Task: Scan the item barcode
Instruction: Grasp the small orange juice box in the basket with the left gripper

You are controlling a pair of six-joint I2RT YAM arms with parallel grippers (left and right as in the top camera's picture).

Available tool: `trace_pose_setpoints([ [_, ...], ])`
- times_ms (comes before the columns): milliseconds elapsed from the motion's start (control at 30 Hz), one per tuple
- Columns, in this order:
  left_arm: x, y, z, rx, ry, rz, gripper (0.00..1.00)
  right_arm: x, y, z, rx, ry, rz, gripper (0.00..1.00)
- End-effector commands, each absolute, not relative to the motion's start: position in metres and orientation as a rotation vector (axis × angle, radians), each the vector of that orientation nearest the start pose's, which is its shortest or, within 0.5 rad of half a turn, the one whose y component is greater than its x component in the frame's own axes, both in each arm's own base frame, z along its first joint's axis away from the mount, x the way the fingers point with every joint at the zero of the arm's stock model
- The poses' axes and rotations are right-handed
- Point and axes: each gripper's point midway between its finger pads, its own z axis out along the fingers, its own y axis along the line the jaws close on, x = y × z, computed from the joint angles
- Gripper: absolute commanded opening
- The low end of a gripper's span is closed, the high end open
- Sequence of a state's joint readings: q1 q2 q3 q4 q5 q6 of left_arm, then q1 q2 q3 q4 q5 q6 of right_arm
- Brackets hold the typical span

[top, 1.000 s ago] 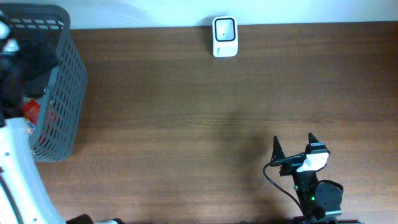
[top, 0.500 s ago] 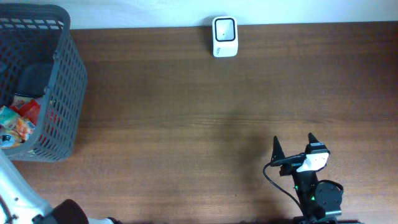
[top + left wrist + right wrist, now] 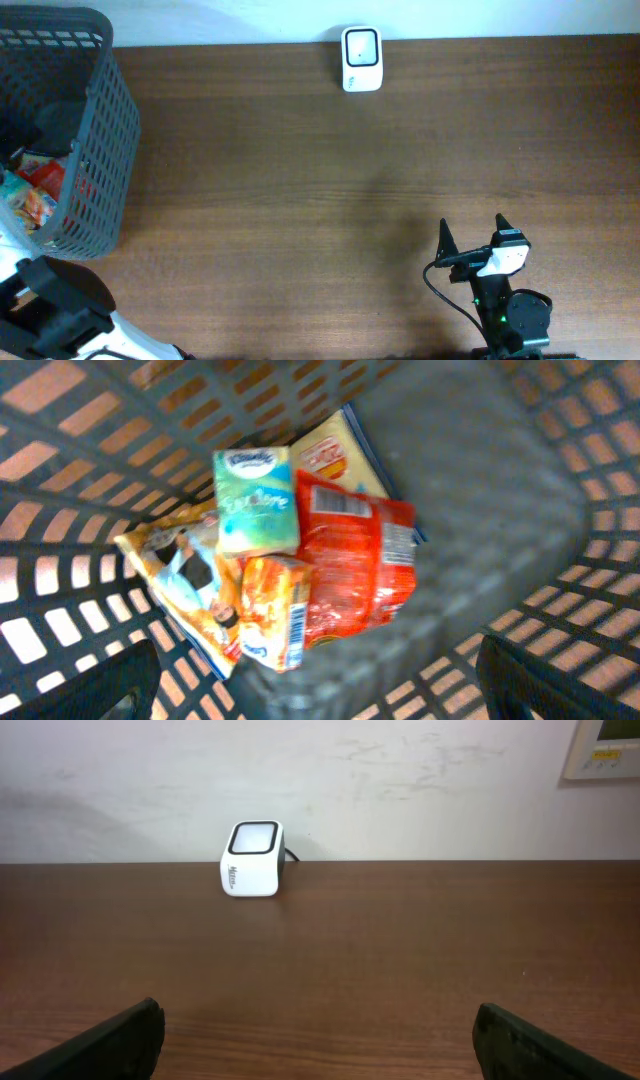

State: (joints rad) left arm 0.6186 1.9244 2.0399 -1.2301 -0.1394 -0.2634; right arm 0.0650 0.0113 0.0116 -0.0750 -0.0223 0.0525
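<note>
Packets (image 3: 355, 565) are heaped in the basket (image 3: 105, 150) at the desk's (image 3: 300, 200) left edge, under the left gripper (image 3: 320, 695) — spread wide, empty. Open desk is seen between the equally wide, empty right gripper (image 3: 472, 228) and the far-edge scanner (image 3: 361, 58).

A brown wooden table (image 3: 300, 190) fills most of the overhead view. A dark grey plastic basket (image 3: 108, 140) with lattice walls stands at its far left corner. Behind the table is a white wall (image 3: 420, 800) with light marks, and a beige panel (image 3: 603, 748) is fixed on it at the upper right.
</note>
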Motion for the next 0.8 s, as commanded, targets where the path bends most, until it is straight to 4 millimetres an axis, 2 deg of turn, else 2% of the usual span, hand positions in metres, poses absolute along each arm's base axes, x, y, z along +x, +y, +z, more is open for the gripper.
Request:
trace_pose_setpoints([
  [0,0.352,0.293,0.216,-1.276,2.434,0.351,0.99,0.246,0.016,0.155,-0.01,1.652,0.096,0.98],
  [100,0.352,0.292,0.201,-1.289,2.474,0.343,1.0,0.246,0.016,0.155,-0.01,1.652,0.096,0.98],
  [233,0.351,0.292,0.178,-1.314,2.543,0.335,0.92,0.246,0.016,0.155,-0.01,1.652,0.096,0.98],
  [500,0.34,0.288,0.14,-1.363,2.679,0.351,0.91,0.246,0.016,0.155,-0.01,1.652,0.096,0.98],
  [633,0.333,0.291,0.134,-1.377,2.708,0.402,0.84,0.246,0.016,0.155,-0.01,1.652,0.096,0.98],
  [767,0.33,0.291,0.134,-1.38,2.717,0.418,0.84,0.246,0.016,0.155,-0.01,1.652,0.096,0.98],
])
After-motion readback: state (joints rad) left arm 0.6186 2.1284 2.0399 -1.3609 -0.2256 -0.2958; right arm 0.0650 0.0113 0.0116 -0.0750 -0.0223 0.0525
